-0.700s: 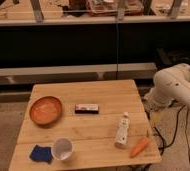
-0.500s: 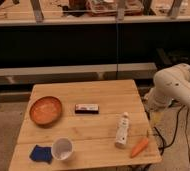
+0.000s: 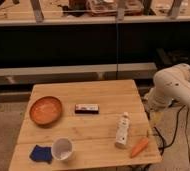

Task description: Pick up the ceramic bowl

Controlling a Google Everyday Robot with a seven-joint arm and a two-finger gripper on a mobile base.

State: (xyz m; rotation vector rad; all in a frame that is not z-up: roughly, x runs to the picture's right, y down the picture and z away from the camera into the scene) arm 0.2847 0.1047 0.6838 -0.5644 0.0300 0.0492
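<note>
Ceramic bowl (image 3: 45, 110) on table (image 3: 88, 92) left, gripper (image 3: 154, 116) off rt edge, mostly hidden, state can't tell.

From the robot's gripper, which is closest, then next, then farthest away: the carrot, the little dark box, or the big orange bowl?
The gripper hangs beside the table's right edge.
1. The carrot, front right corner.
2. The dark box, middle of the table.
3. The ceramic bowl, left side.

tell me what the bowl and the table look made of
The ceramic bowl is probably glazed ceramic, going by its smooth orange-brown surface and darker rim. The table is light wood with visible plank seams. The gripper hangs beyond the table's right edge.
</note>
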